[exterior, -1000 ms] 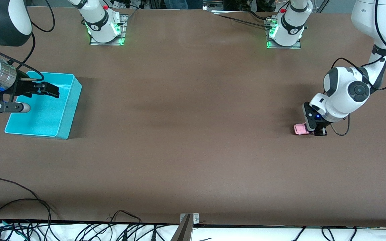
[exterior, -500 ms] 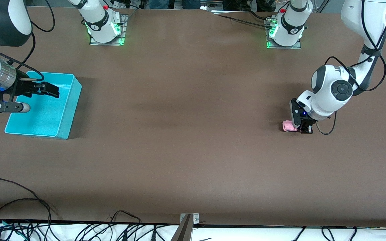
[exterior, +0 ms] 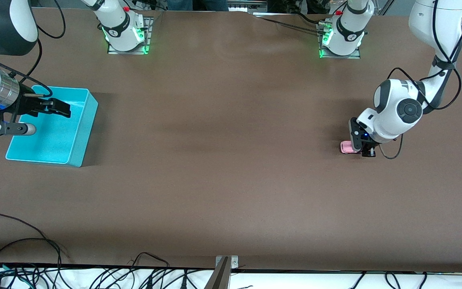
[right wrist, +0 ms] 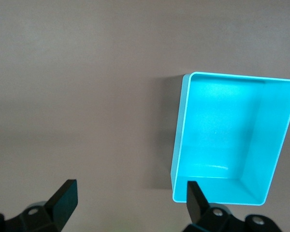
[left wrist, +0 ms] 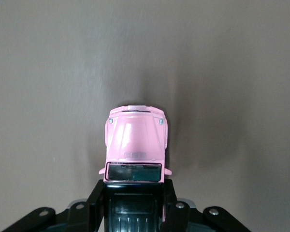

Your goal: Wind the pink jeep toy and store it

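Front view shows the pink jeep toy down on the worktop at the left arm's end, dragged toward the turquoise bin, then nudged back: winding strokes, likely. Left gripper fingers pinch its black rear. Right gripper waits, spread, over the bin.

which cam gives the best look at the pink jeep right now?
Left wrist view: the pink jeep toy fills the centre, hood and windshield clear, the left claw shut on its black rear. In the front view it is a small pink patch partly hidden by the claw. The right wrist view shows only the turquoise bin.
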